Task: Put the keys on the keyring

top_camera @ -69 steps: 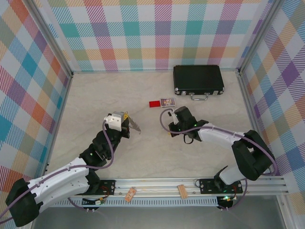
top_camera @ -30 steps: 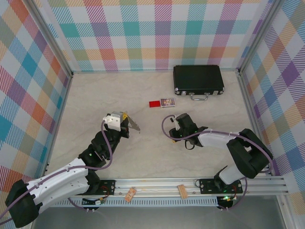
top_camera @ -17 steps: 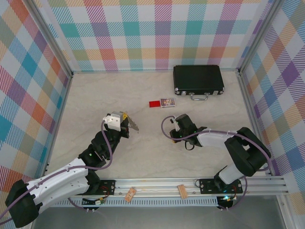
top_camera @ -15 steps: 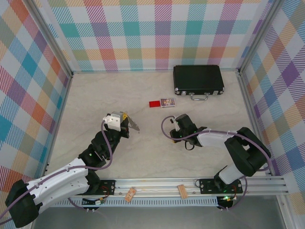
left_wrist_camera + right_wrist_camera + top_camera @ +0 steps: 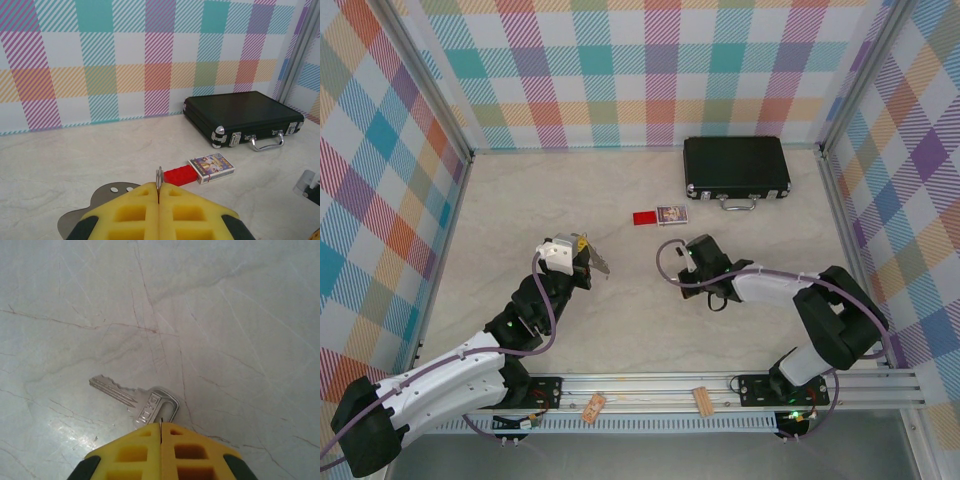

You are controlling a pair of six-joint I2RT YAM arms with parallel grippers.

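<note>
A silver key (image 5: 136,401) with a slotted head lies flat on the pale table, blade pointing left and away. My right gripper (image 5: 160,426) is shut, its yellow pads (image 5: 135,452) meeting at the near edge of the key's head. I cannot tell whether the head is pinched. In the top view this gripper (image 5: 688,258) is low over the table's middle and covers the key. My left gripper (image 5: 159,189) is shut on the keyring (image 5: 159,176), a thin metal rim seen edge-on above the pads. In the top view the left gripper (image 5: 582,262) holds it raised, grey metal (image 5: 599,262) jutting to the right.
A black case (image 5: 736,166) with a silver handle lies at the back right. A red brick (image 5: 644,218) and a small card box (image 5: 672,214) lie between the case and the grippers. Two wooden blocks (image 5: 594,407) rest on the front rail. Plaid walls enclose three sides.
My right gripper's jaws have closed at the key's head, and the gripper has come down slightly. The left arm and the keyring have not moved.
</note>
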